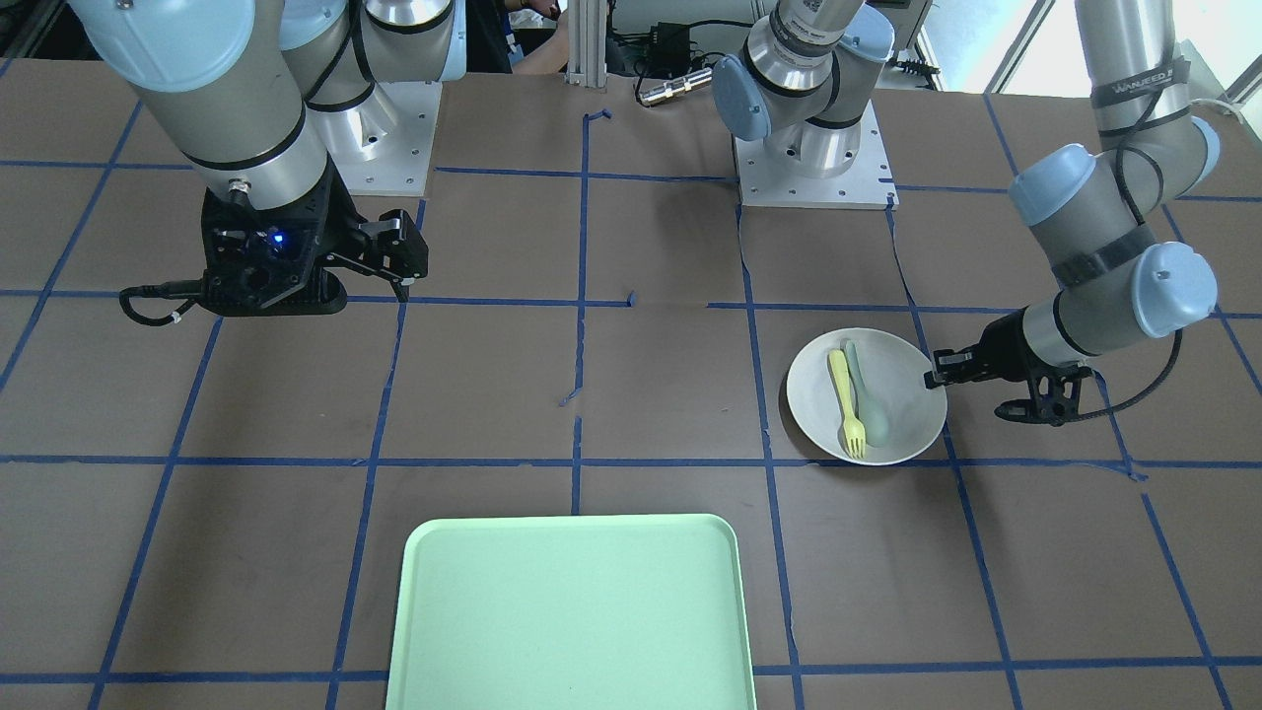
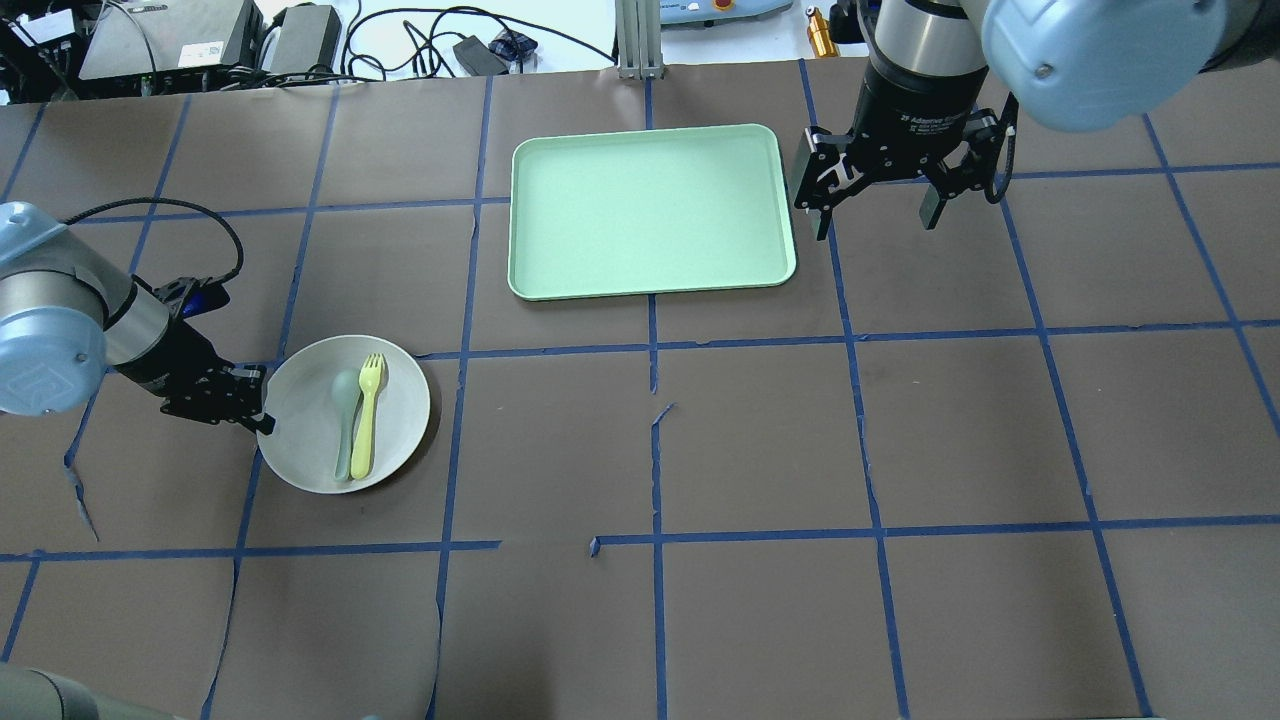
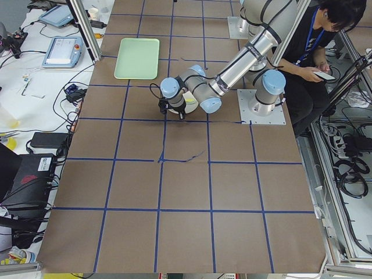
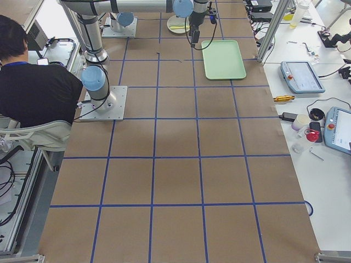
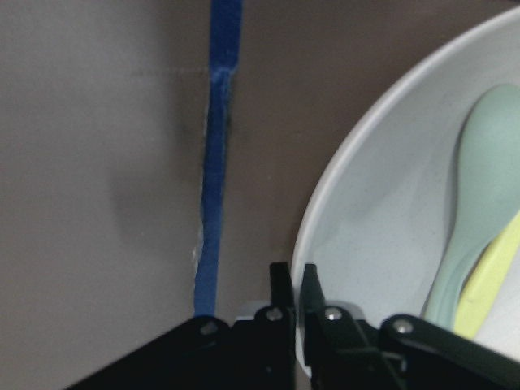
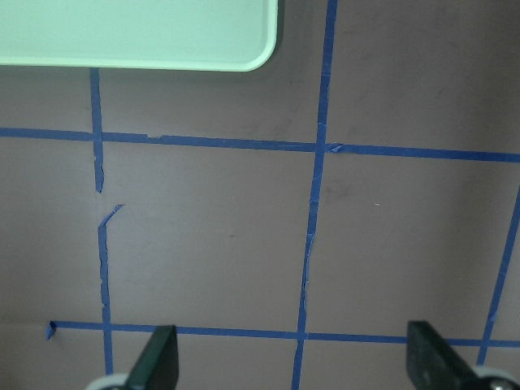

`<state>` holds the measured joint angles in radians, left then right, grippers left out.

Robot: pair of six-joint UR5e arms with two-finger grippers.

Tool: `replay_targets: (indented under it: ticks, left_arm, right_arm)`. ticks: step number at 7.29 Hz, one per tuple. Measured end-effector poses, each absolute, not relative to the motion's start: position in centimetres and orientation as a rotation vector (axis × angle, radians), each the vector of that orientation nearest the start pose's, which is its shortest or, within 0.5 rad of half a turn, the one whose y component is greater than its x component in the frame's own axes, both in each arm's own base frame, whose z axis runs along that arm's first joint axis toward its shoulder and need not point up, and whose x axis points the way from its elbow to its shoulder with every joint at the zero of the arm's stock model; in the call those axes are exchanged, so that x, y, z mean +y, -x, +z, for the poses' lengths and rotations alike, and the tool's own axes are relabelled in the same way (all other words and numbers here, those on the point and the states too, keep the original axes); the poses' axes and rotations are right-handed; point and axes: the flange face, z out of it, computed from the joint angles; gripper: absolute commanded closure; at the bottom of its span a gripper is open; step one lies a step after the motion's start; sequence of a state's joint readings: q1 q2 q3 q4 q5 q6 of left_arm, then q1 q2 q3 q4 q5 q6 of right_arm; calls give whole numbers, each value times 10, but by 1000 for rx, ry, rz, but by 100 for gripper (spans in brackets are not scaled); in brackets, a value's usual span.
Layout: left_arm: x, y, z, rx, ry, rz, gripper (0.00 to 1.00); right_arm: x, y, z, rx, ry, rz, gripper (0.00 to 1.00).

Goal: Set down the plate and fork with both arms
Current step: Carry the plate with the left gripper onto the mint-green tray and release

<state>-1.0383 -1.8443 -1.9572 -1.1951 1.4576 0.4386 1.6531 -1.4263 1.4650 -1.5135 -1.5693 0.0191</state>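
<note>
The off-white plate (image 2: 310,440) is held just above the table at the left, also seen in the front view (image 1: 902,424). In it lie the pale-yellow fork (image 2: 366,415) and a grey-green spoon (image 2: 345,420), side by side. My left gripper (image 2: 262,415) is shut on the plate's left rim; the left wrist view shows its fingers (image 5: 284,296) pinching the rim (image 5: 325,219). My right gripper (image 2: 872,205) is open and empty, hovering just right of the light-green tray (image 2: 650,210).
The tray also shows at the front view's bottom (image 1: 572,611) and its corner in the right wrist view (image 6: 138,32). Blue tape lines grid the brown table. A person (image 3: 314,52) sits behind the robot. Cables and devices lie beyond the table's far edge.
</note>
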Motion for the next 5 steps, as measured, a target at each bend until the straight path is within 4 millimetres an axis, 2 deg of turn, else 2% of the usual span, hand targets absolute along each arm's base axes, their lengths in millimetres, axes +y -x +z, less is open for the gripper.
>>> replay_targets:
  ticks: [1,2,3,5]
  left_arm:
    - [-514,-129,231,3386,205,313,100]
    - [-532,-124,253,3420,253,294,100]
    - [-552,-99,268,3446,316,266,100]
    - [-607,0,282,3494,396,153,100]
  right_arm:
    - [-531,-175,460,3139,99,151,0]
    - [-531,-174,460,3140,99,151,0]
    - [-531,-174,460,3140,99,151,0]
    - [-531,-174,459,3140,96,153,0]
